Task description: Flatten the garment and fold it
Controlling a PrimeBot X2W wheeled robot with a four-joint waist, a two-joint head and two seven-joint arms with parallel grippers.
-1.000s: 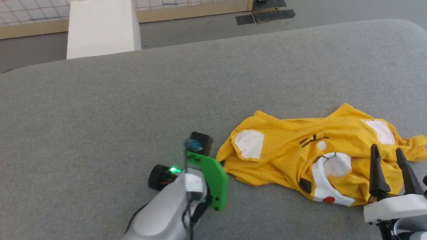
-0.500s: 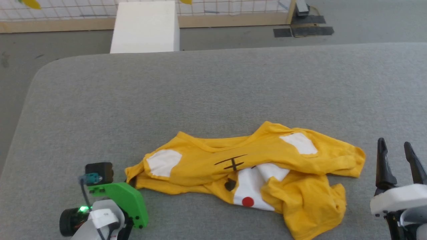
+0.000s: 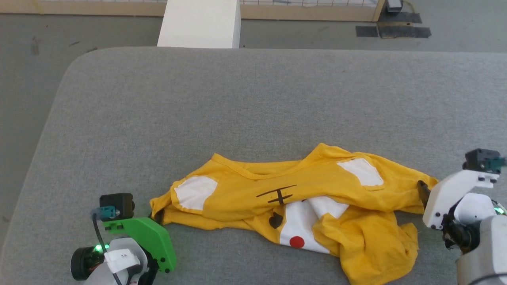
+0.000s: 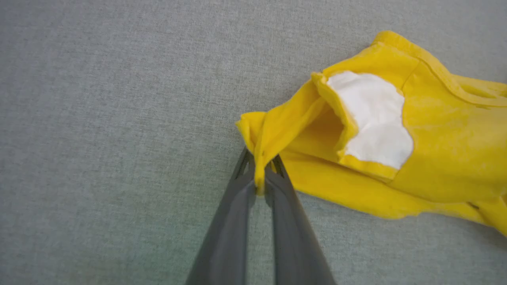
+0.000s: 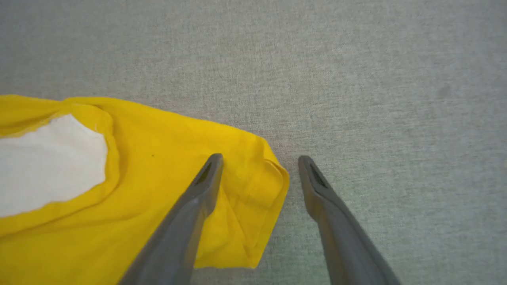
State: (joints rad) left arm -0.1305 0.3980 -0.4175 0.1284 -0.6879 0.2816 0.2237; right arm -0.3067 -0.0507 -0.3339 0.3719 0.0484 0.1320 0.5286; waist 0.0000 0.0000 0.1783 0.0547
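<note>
Pinching a sleeve edge of the yellow T-shirt (image 3: 237, 198) crumpled at lower centre, the left gripper (image 4: 259, 174) anchors it; the right gripper (image 5: 260, 159), spread wide, straddles the opposite hem, probably for stretching.

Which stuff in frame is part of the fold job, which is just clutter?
Job: yellow T-shirt, crumpled on the grey table; left gripper, jaws shut on its end; right gripper, jaws open at the other end.
Lying about: white block and black mats on the floor beyond.
</note>
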